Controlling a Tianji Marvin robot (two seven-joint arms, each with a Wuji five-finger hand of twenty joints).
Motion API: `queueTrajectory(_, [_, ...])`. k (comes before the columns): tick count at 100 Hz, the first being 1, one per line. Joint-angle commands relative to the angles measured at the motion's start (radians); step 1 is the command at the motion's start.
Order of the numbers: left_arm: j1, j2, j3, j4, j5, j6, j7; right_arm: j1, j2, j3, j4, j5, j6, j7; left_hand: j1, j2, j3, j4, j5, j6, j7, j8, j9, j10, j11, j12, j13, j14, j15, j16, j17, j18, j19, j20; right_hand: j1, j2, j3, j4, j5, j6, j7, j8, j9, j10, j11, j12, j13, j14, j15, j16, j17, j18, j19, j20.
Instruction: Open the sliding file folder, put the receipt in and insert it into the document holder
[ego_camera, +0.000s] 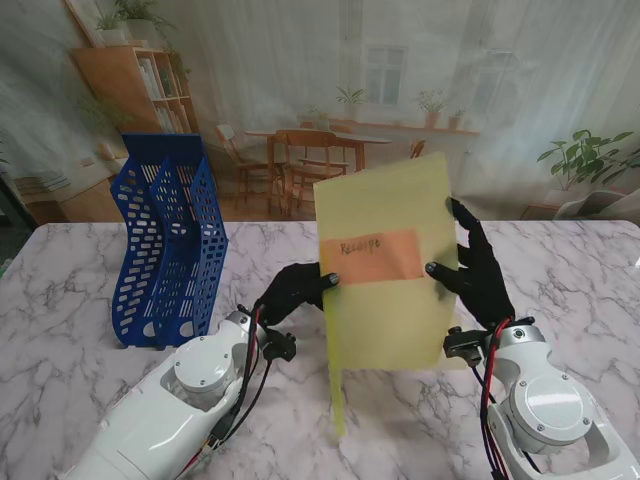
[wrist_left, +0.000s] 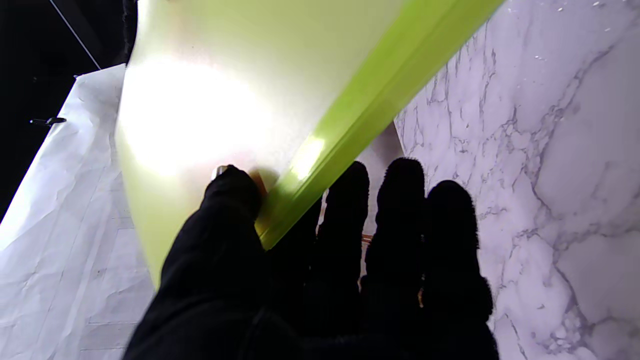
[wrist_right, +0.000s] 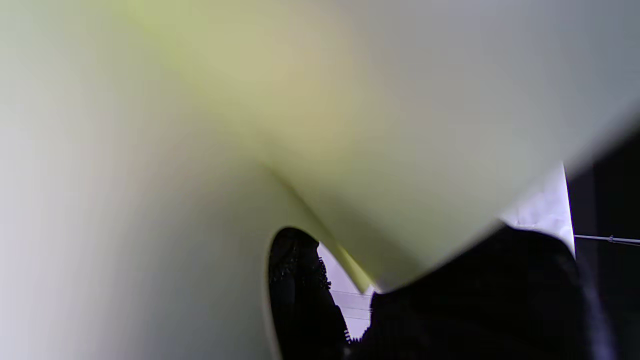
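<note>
While the yellow folder (ego_camera: 385, 290) stands up tall in the middle of the worktop (ego_camera: 70, 300), the blue document holder (ego_camera: 165, 245) waits far over on the robot's left side, well apart from it. That is the way the folder has to travel, I think: sideways to the left, toward the holder's open slots.

Next comes the left hand (ego_camera: 295, 290). It pinches the folder's left edge, thumb on the front and fingers (wrist_left: 400, 210) behind, right by the green spine (wrist_left: 350, 115). This hand is the one nearer to the holder, so it would likely lead the way.

The folder itself is held upright, its long side going up and down, with its low corner close to the worktop or resting on it; I cannot tell which. An orange receipt (ego_camera: 378, 256) shows through the front, so it looks to be inside already.

Last is the right hand (ego_camera: 475, 270). It grips the folder's right edge, thumb on the front and fingers behind. Its wrist view is filled with blurry yellow.

The holder's slots look narrow, so the folder probably must stay straight and thin-edge first to slip in.
</note>
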Motion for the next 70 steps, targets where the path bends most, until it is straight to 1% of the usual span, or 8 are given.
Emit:
queueTrajectory(1, [0.005,0.006,-0.003,-0.017,0.008,-0.016,-0.015,-0.003,-0.008,-0.003,0.003,0.002,0.0,-0.011,0.058,-0.005,0.065,0.025,0.045,-0.087,0.025,0.011,0.038,-0.022,0.011,0.01,0.027,-0.012,0.027,0.0,0.02,-0.031,0.043,0.009,0.035,-0.031,0.056,0.009,-0.018,0.144,-0.133,-0.034,0.012,-0.032,0.069,-0.016,-0.011,-0.016,-0.026,-0.014,-0.004,-0.014,-0.002,0.012])
queueTrajectory(8, [0.007,0.009,-0.005,-0.022,0.021,-0.034,-0.015,-0.007,-0.008,0.001,-0.002,0.009,0.014,-0.006,0.057,-0.004,0.066,0.024,0.045,-0.089,0.023,0.012,0.038,-0.025,0.01,0.01,0.026,-0.015,0.025,-0.001,0.019,-0.032,0.042,0.007,0.035,-0.028,0.053,0.009,-0.009,0.297,-0.157,-0.021,0.013,-0.034,0.069,-0.017,-0.002,-0.017,-0.036,-0.017,-0.005,-0.009,-0.015,0.008])
queueTrajectory(14, [0.01,0.011,-0.007,-0.029,0.027,-0.047,-0.011,-0.008,-0.007,0.005,-0.004,0.016,0.032,0.001,0.057,-0.004,0.067,0.023,0.043,-0.093,0.022,0.014,0.035,-0.029,0.008,0.01,0.023,-0.019,0.022,-0.002,0.015,-0.035,0.038,0.005,0.036,-0.023,0.048,0.01,-0.013,0.389,0.068,0.125,0.017,-0.018,0.072,-0.007,0.016,-0.02,-0.038,-0.007,0.004,0.007,-0.039,-0.001])
queueTrajectory(21, [0.012,0.013,-0.011,-0.037,0.031,-0.056,-0.009,-0.009,-0.007,0.006,-0.009,0.03,0.057,0.011,0.055,-0.001,0.067,0.022,0.041,-0.097,0.021,0.016,0.031,-0.034,0.007,0.011,0.021,-0.021,0.021,-0.003,0.012,-0.039,0.035,0.003,0.037,-0.017,0.047,0.009,0.101,0.436,0.257,0.164,0.02,0.001,0.077,0.005,0.024,-0.018,-0.033,-0.003,0.007,0.021,-0.05,-0.007])
queueTrajectory(32, [0.01,0.015,-0.016,-0.045,0.037,-0.061,-0.01,-0.009,-0.004,0.007,-0.006,0.043,0.064,0.028,0.055,0.001,0.065,0.02,0.038,-0.099,0.02,0.019,0.028,-0.037,0.007,0.012,0.017,-0.025,0.018,-0.004,0.009,-0.043,0.032,0.001,0.037,-0.005,0.038,0.01,0.33,0.33,0.422,0.28,0.026,0.005,0.075,0.011,0.026,-0.019,-0.03,0.005,0.007,0.03,-0.062,-0.012])
queueTrajectory(39, [0.007,0.016,-0.018,-0.047,0.039,-0.063,-0.012,-0.009,-0.004,0.004,-0.004,0.04,0.064,0.029,0.056,0.002,0.065,0.02,0.038,-0.099,0.019,0.021,0.027,-0.037,0.007,0.013,0.017,-0.024,0.017,-0.005,0.008,-0.042,0.03,0.0,0.04,0.001,0.035,0.01,0.387,0.273,0.477,0.445,0.03,-0.001,0.068,0.02,0.023,-0.02,-0.035,0.012,0.001,0.029,-0.072,-0.011])
queueTrajectory(55, [-0.002,0.015,-0.019,-0.043,0.04,-0.065,-0.009,-0.009,-0.001,0.003,0.001,0.045,0.052,0.043,0.058,0.004,0.064,0.019,0.037,-0.1,0.017,0.023,0.025,-0.037,0.007,0.014,0.018,-0.026,0.016,-0.005,0.009,-0.046,0.028,-0.002,0.043,0.023,0.02,0.012,0.425,0.064,0.794,0.527,0.034,-0.075,0.016,0.102,-0.019,-0.004,-0.059,0.026,-0.058,0.023,-0.088,0.014])
queueTrajectory(70, [-0.011,0.015,-0.022,-0.044,0.042,-0.07,-0.01,-0.012,-0.001,0.002,-0.002,0.069,0.06,0.051,0.058,0.007,0.061,0.018,0.034,-0.103,0.015,0.025,0.023,-0.04,0.006,0.014,0.014,-0.029,0.013,-0.006,0.006,-0.048,0.025,-0.004,0.041,0.039,0.002,0.013,0.444,0.006,0.9,0.622,0.037,-0.113,-0.024,0.163,-0.067,0.02,-0.151,0.019,-0.134,0.064,-0.117,0.036])
